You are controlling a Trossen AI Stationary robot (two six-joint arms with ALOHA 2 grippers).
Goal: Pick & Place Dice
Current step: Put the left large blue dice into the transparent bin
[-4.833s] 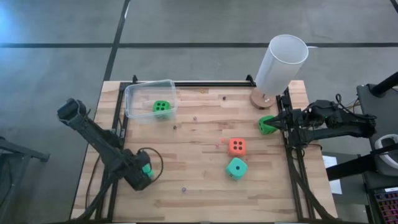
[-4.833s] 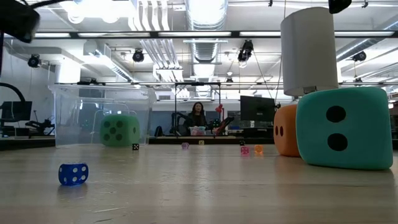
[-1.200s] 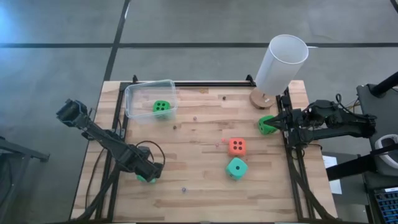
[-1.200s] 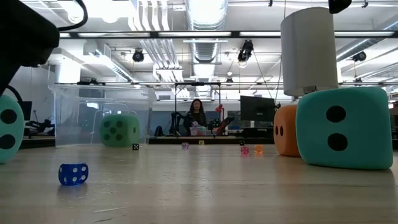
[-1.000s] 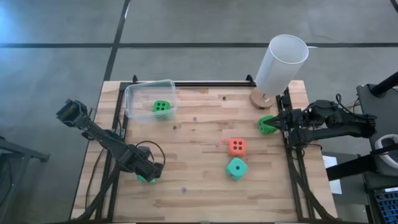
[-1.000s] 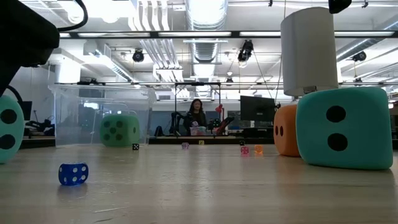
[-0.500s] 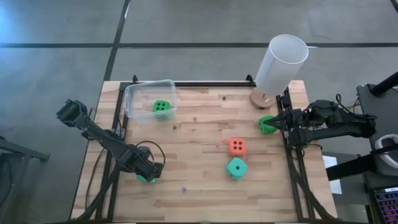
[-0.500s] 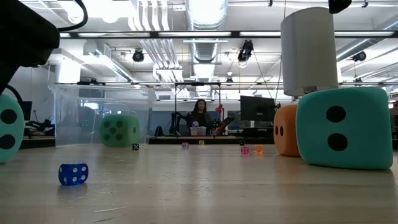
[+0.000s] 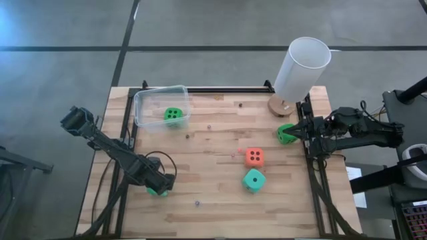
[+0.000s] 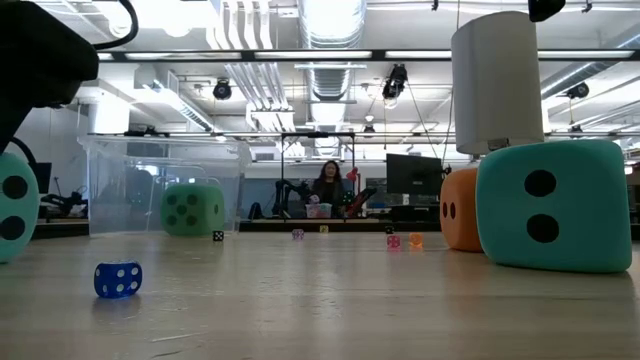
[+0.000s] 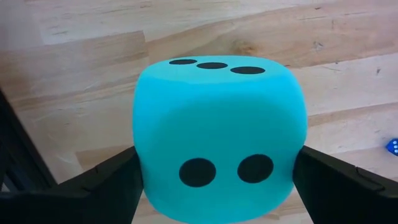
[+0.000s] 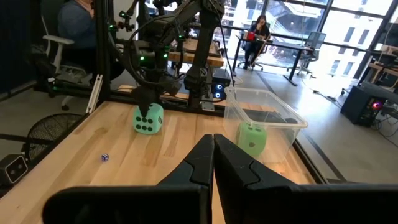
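Observation:
A teal die [image 11: 217, 118] sits on the wooden table [image 9: 213, 207] near its left side, with my left gripper [image 9: 158, 189] over it, fingers down and closed on its sides. It also shows at the low view's left edge as die [image 10: 12, 205]. A second teal die [image 9: 253, 179] and an orange die [image 9: 253, 157] lie right of centre. One green die [image 9: 173, 115] rests inside the clear tub [image 9: 161, 107]. My right gripper [image 12: 213, 149] is shut, level at the right edge, above another green die [image 9: 285, 133]. My left gripper has the teal die between its two fingers, one finger [image 11: 99, 186] on each of two opposite side faces [image 11: 140, 168]. The fingers come from above, pointing down. The die stands upright with its underside on the table and its two-pip face up.
A tall white cylinder [image 9: 301, 67] stands at the far right corner. A tiny blue die [image 10: 118, 280] lies near the front edge, and several more tiny dice are scattered mid-table. Bare wood shows between the tub and the orange die.

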